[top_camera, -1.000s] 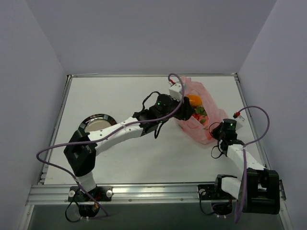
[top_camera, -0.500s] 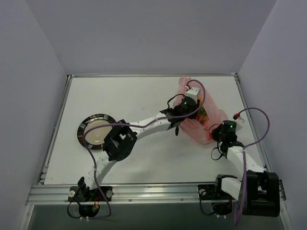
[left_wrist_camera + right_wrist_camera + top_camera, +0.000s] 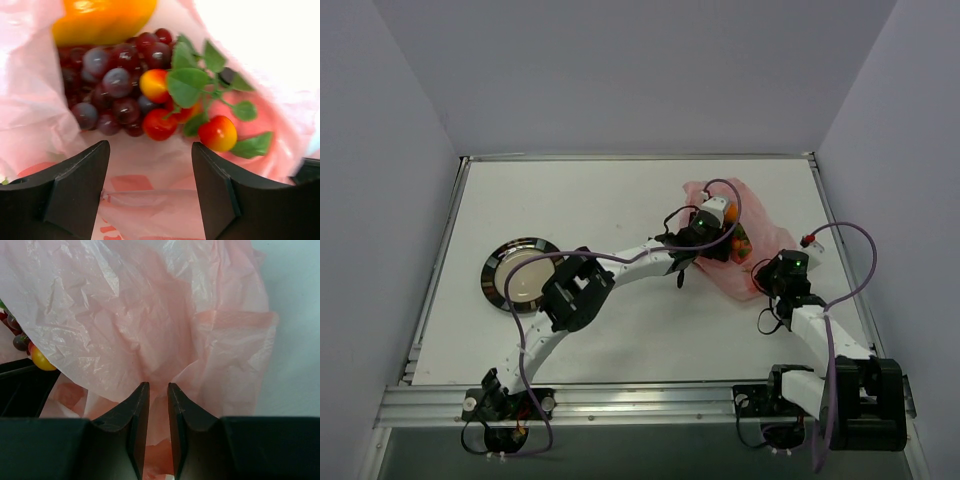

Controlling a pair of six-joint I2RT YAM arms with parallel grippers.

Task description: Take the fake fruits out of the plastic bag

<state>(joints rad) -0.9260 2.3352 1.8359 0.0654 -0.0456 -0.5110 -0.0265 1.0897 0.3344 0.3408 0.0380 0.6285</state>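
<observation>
Plain grey walls on three sides, a white desk [image 3: 620, 200] below, a dark-rimmed plate [image 3: 520, 275] lying near its left edge. The plastic bag [image 3: 767, 240] sits by the right edge, nearer the far right corner than the near one, crumpled and pink. All the fake fruits [image 3: 145, 95] that I can see lie inside it: a bunch of dark grapes [image 3: 112, 85], an orange piece [image 3: 100, 17] at the back touching the bunch, and a leafy sprig of small red-and-yellow fruits [image 3: 210, 115] just beside the grapes. The left arm reaches across the desk to the bag mouth. The left claw [image 3: 150, 147] is partly open and grips nothing, with only bag film under its jaws; the fruits lie just ahead of the fingertips, not yet between them. The right claw [image 3: 157, 387] is at the bag's near side, its jaws almost together with a fold of the thin plastic pinched between them, so it reads as anchoring the bag. Judgement: the step in hand is the reach-in, before any grasp. Next the left claw needs to go a little deeper, straddle one piece (grapes or sprig look nearest), close on the fruit alone without catching the film, then lift out while the right claw keeps the bag down. The loose leaves and slippery film look like the likely snags.
</observation>
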